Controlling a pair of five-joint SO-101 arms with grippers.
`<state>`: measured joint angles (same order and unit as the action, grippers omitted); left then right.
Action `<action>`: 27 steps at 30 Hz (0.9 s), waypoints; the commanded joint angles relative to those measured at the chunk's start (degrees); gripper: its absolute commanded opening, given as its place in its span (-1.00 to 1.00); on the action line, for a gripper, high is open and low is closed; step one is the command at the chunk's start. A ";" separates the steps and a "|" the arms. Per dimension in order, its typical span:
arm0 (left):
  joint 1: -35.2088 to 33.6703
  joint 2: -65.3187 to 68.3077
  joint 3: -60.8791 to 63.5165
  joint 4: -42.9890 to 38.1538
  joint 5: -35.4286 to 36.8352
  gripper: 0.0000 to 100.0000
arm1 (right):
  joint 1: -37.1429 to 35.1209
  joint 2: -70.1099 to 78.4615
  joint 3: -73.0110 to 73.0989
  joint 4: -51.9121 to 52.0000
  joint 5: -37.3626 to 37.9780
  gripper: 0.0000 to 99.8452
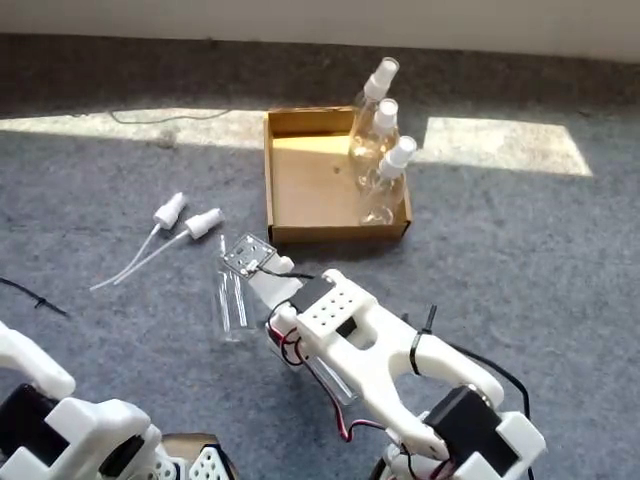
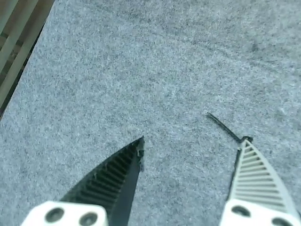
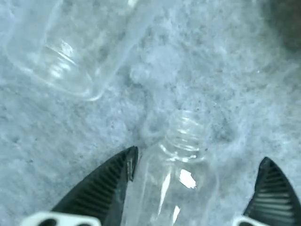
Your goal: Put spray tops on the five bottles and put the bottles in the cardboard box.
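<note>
The right tool (image 3: 200, 160) was released, its fingers wide on both sides of an uncapped bottle (image 3: 181, 188) that lay on the grey tabletop (image 3: 244, 70). A second uncapped bottle (image 3: 70, 47) lay near it. The left tool (image 2: 193, 140) was also released, above the tabletop. In the upper middle of the high view, the cardboard box (image 1: 300, 190) held three capped bottles (image 1: 378, 150). Two spray tops (image 1: 170, 210) lay to its left.
</note>
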<state>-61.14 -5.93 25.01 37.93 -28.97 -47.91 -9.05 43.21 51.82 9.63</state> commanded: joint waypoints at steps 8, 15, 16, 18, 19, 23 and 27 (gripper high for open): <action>-0.31 -0.13 -0.22 -0.97 -0.35 -0.42 | 0.04 -3.12 -5.49 4.97 -0.70 -0.28; -0.40 -0.13 -0.22 -0.97 -0.35 -0.42 | -0.22 2.33 -7.16 5.05 -0.88 -0.28; -0.40 -0.13 -0.22 -0.97 -0.35 -0.42 | -0.22 3.03 -7.16 4.97 -1.41 -0.28; -0.40 -0.13 -0.22 -0.97 -0.35 -0.42 | -0.22 4.09 -7.16 3.30 -3.52 -0.28; -0.40 -0.04 -0.22 -0.97 -0.35 -0.42 | -0.13 4.53 -7.16 2.51 -4.22 -0.28; -0.40 -0.04 -0.22 -0.97 -0.35 -0.42 | 0.04 5.41 -7.16 2.15 -5.27 -0.34; -0.40 -0.04 -0.22 -0.97 -0.35 -0.42 | 0.04 5.41 -7.16 2.15 -5.27 -0.57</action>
<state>-61.14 -5.93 25.01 37.93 -28.97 -48.00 -3.43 38.55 54.46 4.79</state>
